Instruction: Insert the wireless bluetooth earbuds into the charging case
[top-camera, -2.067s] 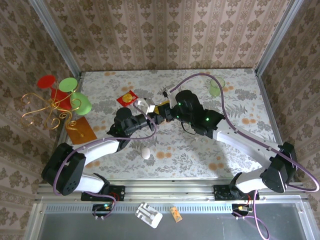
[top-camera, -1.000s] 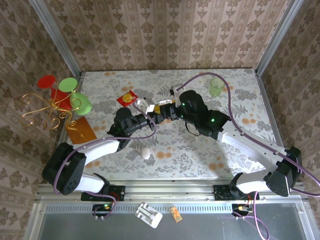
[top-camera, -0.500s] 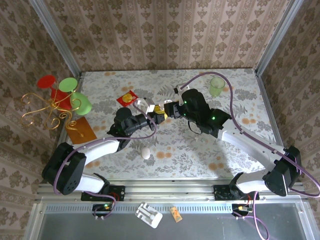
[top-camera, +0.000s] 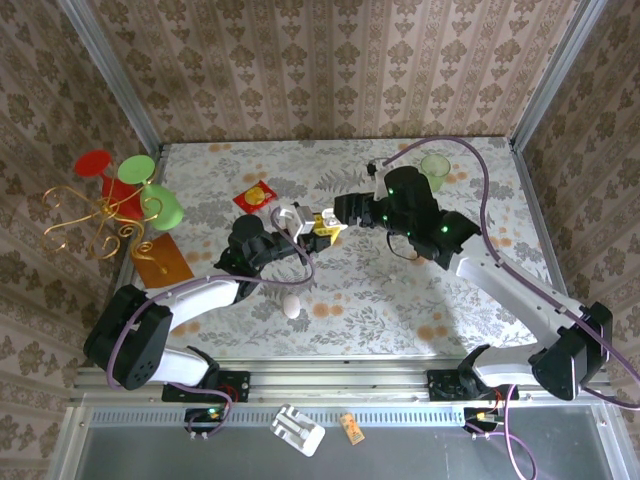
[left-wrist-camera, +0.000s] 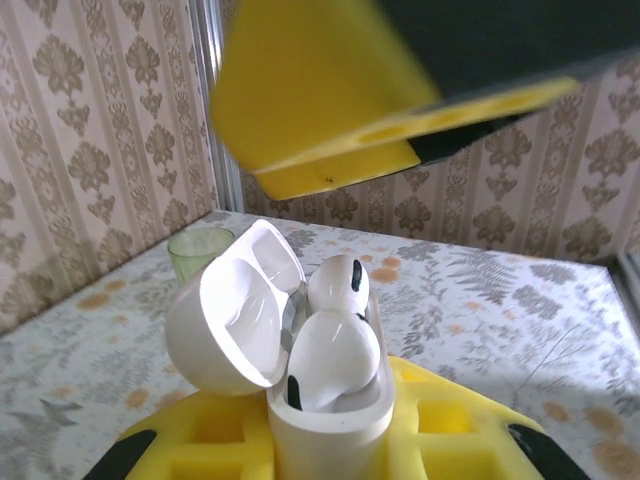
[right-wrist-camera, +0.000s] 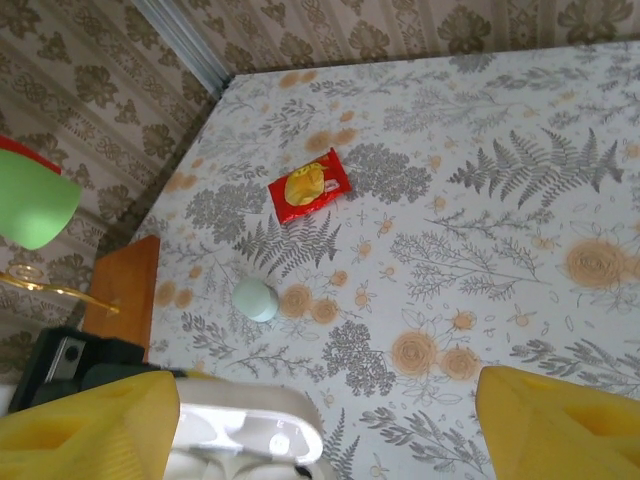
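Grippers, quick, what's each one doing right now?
Left gripper: shut on the small white rounded plastic charging case, lid open.
Right gripper: open, holding nothing.

Two earbuds (left-wrist-camera: 338, 283), one charging case (left-wrist-camera: 330, 435), one green cup (top-camera: 434, 172), one red packet (top-camera: 257, 195), one white egg (top-camera: 292, 306).

From the left wrist, the right gripper's (top-camera: 328, 220) yellow pad (left-wrist-camera: 320, 110) is looming blurred, running off the top edge. The charging case (left-wrist-camera: 330, 425) is hiding the earbuds' (left-wrist-camera: 335, 355) lower halves, its own base running off the bottom edge.
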